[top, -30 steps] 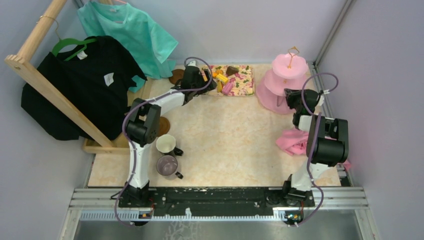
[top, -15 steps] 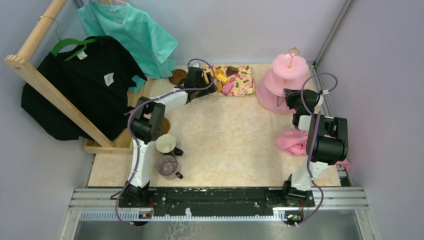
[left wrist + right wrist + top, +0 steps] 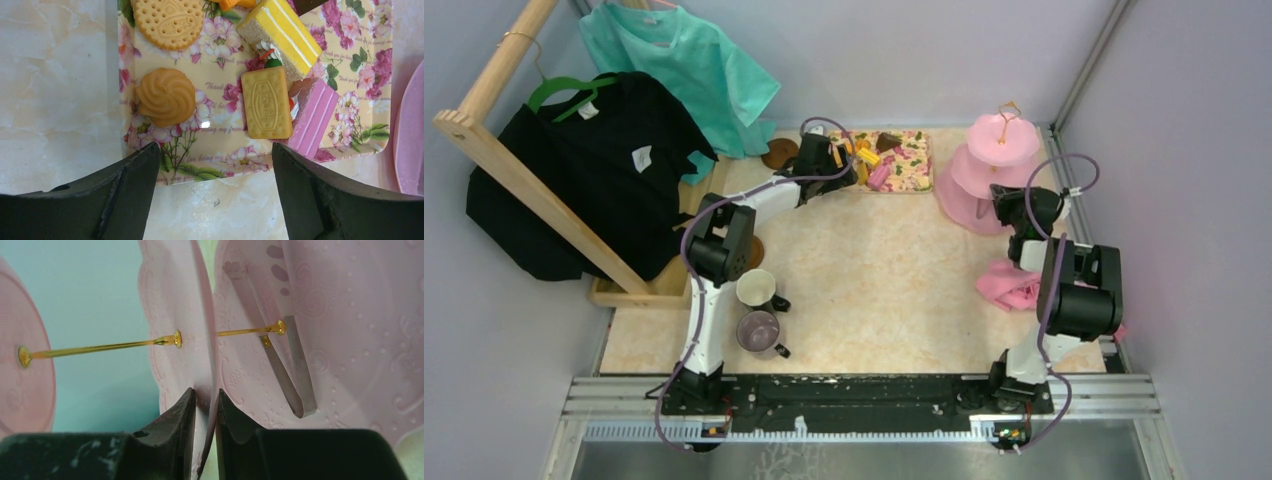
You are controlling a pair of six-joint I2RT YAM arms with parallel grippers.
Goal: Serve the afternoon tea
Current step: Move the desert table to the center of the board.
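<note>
Right gripper (image 3: 205,405) is clamped on a scalloped tier rim of the glossy pink three-tier cake stand (image 3: 979,165), at the table's (image 3: 874,280) far right corner | left gripper (image 3: 215,165) is held wide apart over the floral mat (image 3: 220,135) at the far edge | snacks counted there: one round biscuit (image 3: 167,22), one swirl cookie (image 3: 165,96), one rectangular biscuit (image 3: 266,102), one yellow sponge slice (image 3: 280,35), one pink slice (image 3: 312,120)

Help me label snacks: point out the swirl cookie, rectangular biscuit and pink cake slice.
swirl cookie (image 3: 165,96), left wrist, swirl centre.
rectangular biscuit (image 3: 266,102), left wrist, embossed middle.
pink cake slice (image 3: 314,116), left wrist, side.
</note>
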